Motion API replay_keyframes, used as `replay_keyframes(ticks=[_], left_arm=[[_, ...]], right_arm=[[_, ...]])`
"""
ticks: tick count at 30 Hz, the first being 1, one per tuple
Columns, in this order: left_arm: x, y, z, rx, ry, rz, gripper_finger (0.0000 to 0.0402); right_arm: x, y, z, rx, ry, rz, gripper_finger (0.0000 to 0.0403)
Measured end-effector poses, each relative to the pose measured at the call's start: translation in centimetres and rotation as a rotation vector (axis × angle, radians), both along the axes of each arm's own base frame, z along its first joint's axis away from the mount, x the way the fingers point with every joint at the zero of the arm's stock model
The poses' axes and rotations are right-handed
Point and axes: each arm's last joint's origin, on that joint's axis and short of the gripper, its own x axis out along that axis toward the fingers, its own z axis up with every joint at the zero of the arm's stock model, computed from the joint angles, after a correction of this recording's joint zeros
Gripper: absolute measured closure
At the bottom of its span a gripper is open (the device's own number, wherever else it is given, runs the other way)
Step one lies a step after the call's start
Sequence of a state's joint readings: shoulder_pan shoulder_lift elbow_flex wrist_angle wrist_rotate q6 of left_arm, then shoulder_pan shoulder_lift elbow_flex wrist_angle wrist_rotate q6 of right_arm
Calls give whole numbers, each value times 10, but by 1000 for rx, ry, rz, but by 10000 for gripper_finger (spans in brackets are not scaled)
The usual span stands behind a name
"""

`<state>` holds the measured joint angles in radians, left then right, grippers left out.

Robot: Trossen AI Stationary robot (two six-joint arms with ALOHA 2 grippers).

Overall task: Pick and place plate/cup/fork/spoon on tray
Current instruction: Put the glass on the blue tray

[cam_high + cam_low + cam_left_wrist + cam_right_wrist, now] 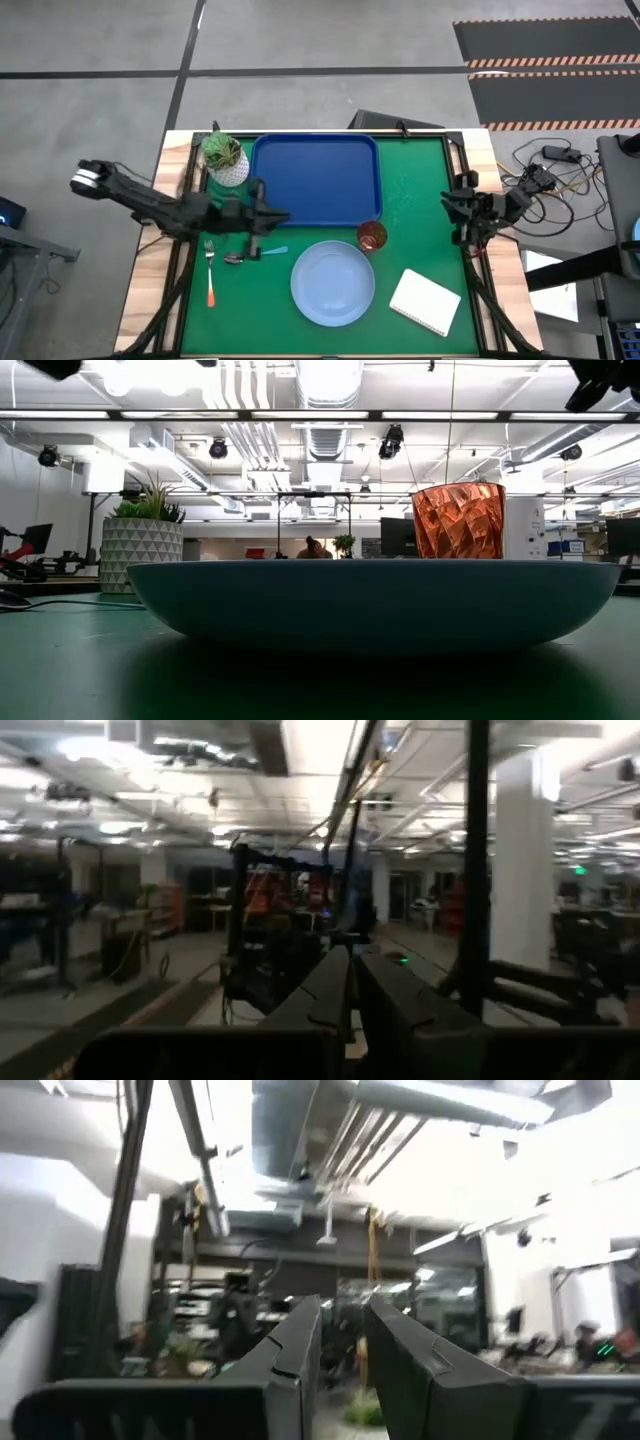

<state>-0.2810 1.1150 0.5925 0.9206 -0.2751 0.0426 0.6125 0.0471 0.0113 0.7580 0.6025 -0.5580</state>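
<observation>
The pale blue plate (pixel 332 283) lies flat on the green mat near the table's front, and it fills the low view (pixel 370 600). The copper-orange cup (pixel 372 236) stands upright just behind it (pixel 458 520). The spoon (pixel 252 256) and the fork (pixel 210 278) lie flat on the mat left of the plate. The dark blue tray (pixel 315 180) lies at the back. My left gripper (pixel 280 215) is shut and empty above the tray's near left corner, pointing level (pixel 352 970). My right gripper (pixel 447 205) waits at the table's right side with a narrow gap between its fingers (pixel 342 1330).
A white pot with a green plant (pixel 224 158) stands at the tray's left, close behind my left arm. A white square notepad (pixel 425 302) lies at the front right. Cables (pixel 545 180) lie off the table's right edge.
</observation>
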Motion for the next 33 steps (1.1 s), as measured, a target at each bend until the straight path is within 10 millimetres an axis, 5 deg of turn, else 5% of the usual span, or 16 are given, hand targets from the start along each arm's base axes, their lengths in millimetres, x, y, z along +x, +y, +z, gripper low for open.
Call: replay_keyframes(ticks=[15,20,33], left_arm=[[118,-7,-17,-62,697,135,394],[142,-14,-11,10,714,0,394],[195,-22,-43,56,783,-40,384]], right_arm=[[-13,-13,22,-3,-63,-228,333],[-14,-14,25,2,-39,-274,333],[-14,-15,26,15,-22,-284,333]])
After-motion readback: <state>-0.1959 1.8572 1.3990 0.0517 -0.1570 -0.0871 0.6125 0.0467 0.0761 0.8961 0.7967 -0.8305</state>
